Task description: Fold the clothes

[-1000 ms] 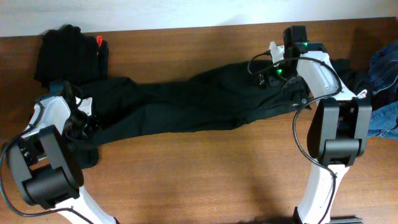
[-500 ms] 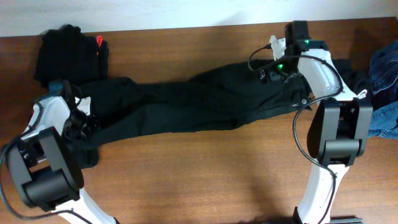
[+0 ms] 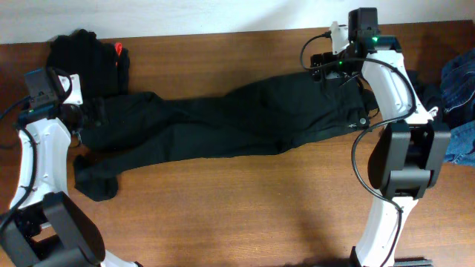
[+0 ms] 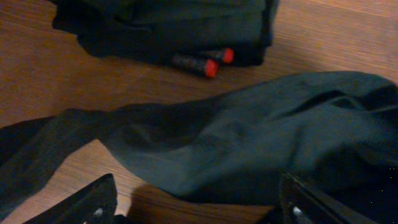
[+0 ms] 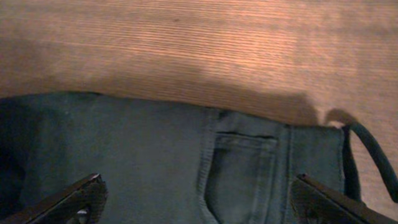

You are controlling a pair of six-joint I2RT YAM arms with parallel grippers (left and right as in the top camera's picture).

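Left gripper gapes over a leg of the black jeans; right gripper gapes over their pocket.

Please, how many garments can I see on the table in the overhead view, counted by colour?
Black: 3, the long jeans, the bundle at the far left and one behind the right arm.
Blue: 1, the denim heap at the right edge.
Total: 4.

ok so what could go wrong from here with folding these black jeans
1. The black jeans lie rumpled, with one leg end bunched apart, so a fold may lock in creases.
2. The open left gripper hovers close to another black garment; a low grab might catch it too.
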